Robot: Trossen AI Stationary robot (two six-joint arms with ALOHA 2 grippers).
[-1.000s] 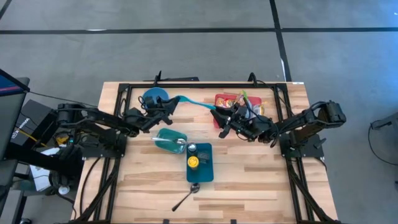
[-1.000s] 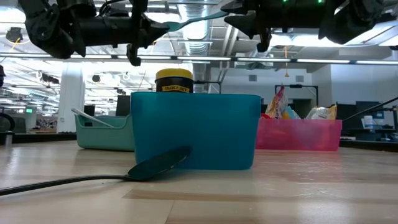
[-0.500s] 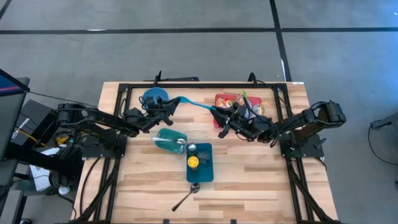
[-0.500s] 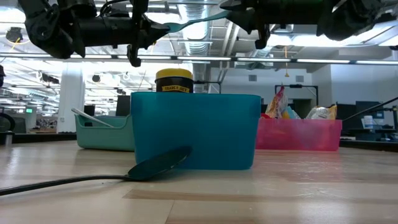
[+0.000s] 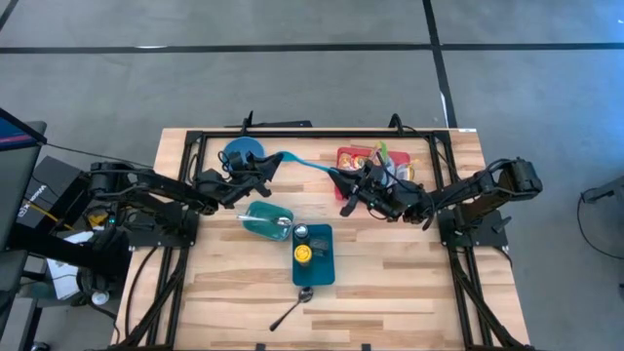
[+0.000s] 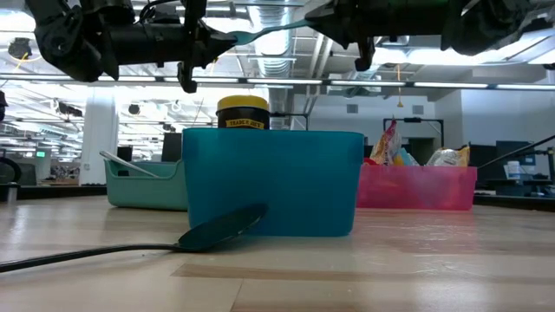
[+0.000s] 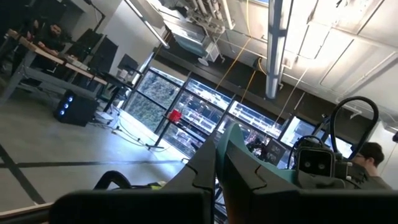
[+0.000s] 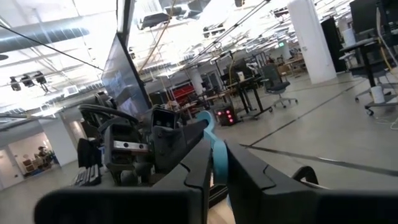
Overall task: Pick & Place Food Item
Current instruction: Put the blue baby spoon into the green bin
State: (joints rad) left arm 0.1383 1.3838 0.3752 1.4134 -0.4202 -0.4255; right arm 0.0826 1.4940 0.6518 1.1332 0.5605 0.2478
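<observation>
A long thin teal item (image 5: 304,163) hangs in the air between my two grippers, above the table's far middle; it also shows in the low view (image 6: 273,28). My left gripper (image 5: 273,159) is shut on its left end. My right gripper (image 5: 339,178) is shut on its right end. A pink bin (image 5: 363,159) holding food packets stands on the table behind the right gripper. A blue bin (image 5: 314,255) holds a yellow-lidded jar (image 5: 303,254). A pale green bin (image 5: 268,220) holds a utensil. My left gripper pinches the teal item's left end (image 7: 234,140) between its two fingers, coming level from the table's left. The item is clear of the table. My right gripper pinches the item's right end (image 8: 216,148) between its two fingers, coming level from the table's right. The item spans the gap, lifted clear.
A blue round dish (image 5: 241,153) lies at the far left under the left arm. A dark spoon (image 5: 292,308) lies near the front edge, before the blue bin. A black frame (image 5: 312,135) runs along the table's far side. People sit in the room beyond.
</observation>
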